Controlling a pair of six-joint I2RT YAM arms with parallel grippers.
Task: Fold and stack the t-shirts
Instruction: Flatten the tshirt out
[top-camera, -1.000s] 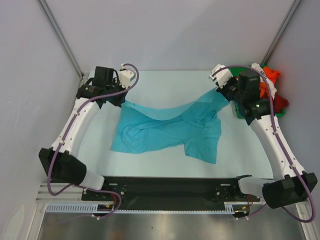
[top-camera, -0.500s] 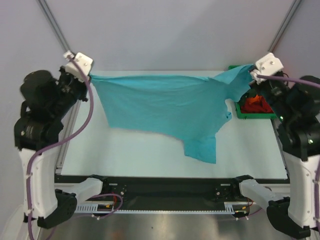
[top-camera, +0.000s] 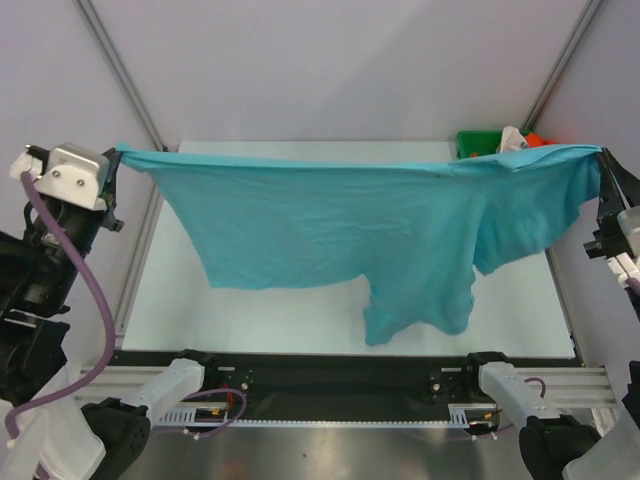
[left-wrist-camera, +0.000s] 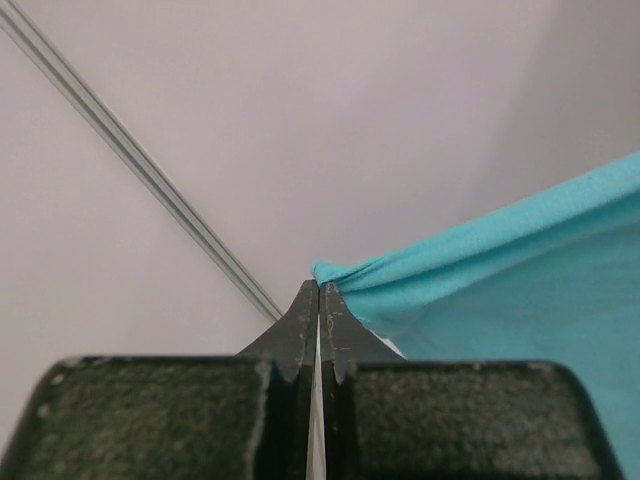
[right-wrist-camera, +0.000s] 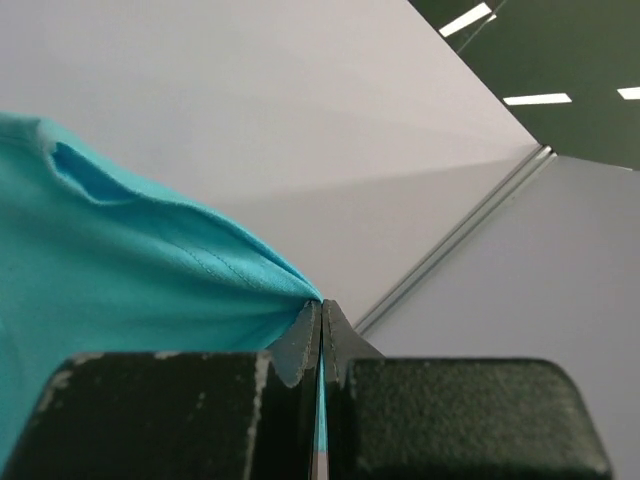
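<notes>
Pale walls (top-camera: 330, 70), white table (top-camera: 290, 312), ceiling lights (right-wrist-camera: 537, 99)

Plain turquoise t-shirt (top-camera: 330, 215), matt black fingers (left-wrist-camera: 298, 335), green bin (top-camera: 474, 143), purple cables (top-camera: 96, 305), pale grey walls (top-camera: 330, 70).

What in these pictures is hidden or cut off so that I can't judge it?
Bin contents: in the top view the shirt hangs in front of it, and only white and orange scraps show.
Far part of the table: in the top view it is behind the shirt.
Left hand and right hand: the wrist views show only shut tips pinching a shirt edge, and the rest is out of frame.
</notes>
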